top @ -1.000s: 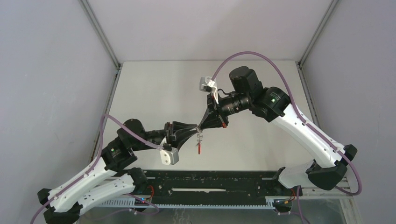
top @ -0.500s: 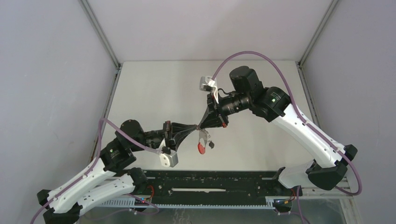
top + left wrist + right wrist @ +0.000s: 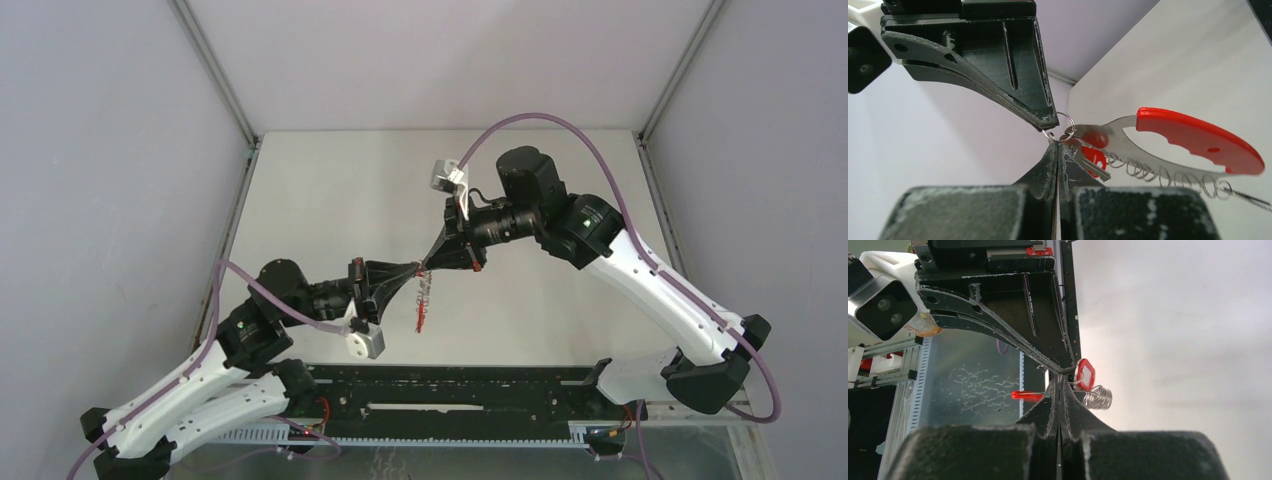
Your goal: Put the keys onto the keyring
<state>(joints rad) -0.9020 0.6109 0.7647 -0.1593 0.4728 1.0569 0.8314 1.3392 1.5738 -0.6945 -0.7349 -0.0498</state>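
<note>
1. The keyring [image 3: 1198,142], a red arc over a silver-grey bar with a row of wire loops, hangs in the air above the table [image 3: 330,200], near its middle.
2. A key with a red tag [image 3: 1094,156] hangs at one end, beside a small split ring [image 3: 1072,121].
3. My left gripper [image 3: 1057,146] and right gripper [image 3: 1047,121] are both pinched fully closed, with their tips meeting at that ring. I think both nip it, but the crossing tips hide the contact.

table [image 3: 330,190]: white | walls [image 3: 100,150]: grey | rail [image 3: 450,384]: black, near edge, perhaps slotted

Pale flat table [image 3: 330,190]; black mounting rail [image 3: 450,395] along near edge.
</note>
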